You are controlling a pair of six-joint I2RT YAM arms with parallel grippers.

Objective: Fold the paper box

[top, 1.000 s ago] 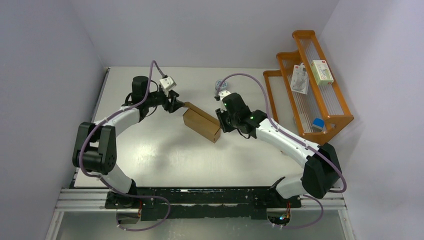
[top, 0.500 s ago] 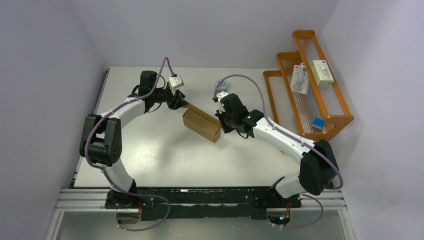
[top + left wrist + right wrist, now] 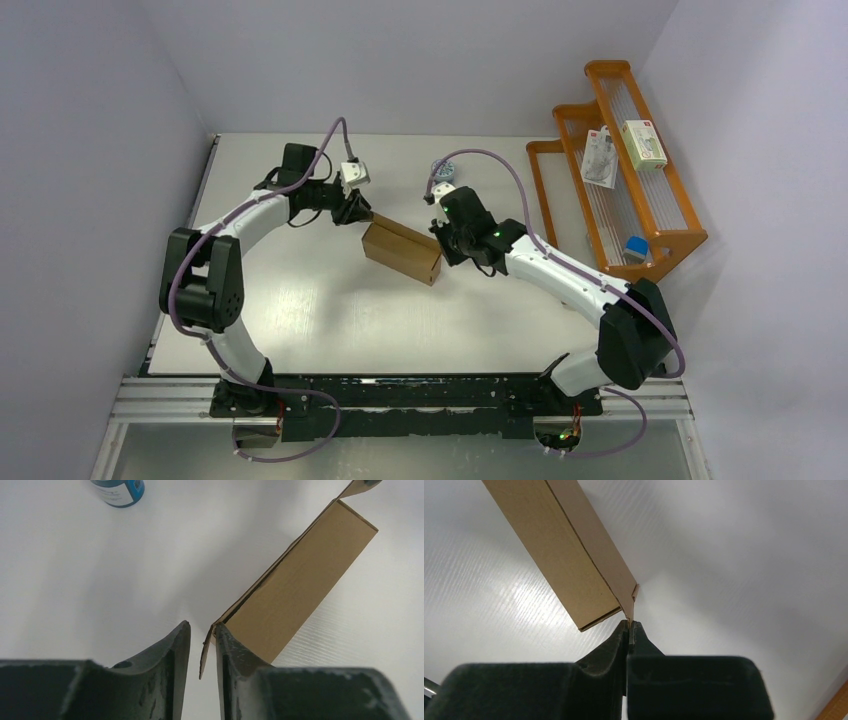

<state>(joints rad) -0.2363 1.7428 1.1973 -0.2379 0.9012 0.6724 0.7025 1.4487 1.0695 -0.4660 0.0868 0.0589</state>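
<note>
Table (image 3: 300, 300) — paper box (image 3: 402, 252): right jaws pinch one flap, left jaws narrowly straddle another.

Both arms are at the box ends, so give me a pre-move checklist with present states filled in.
1. Right end effector shut on the end flap of the paper box: ok.
2. Left end effector straddling the opposite flap: ok.
3. Left fingers closed on that flap: not ok, a gap shows.
4. Flaps tucked in: not ok, both stick out.
5. Tin apart from the box: ok.
</note>
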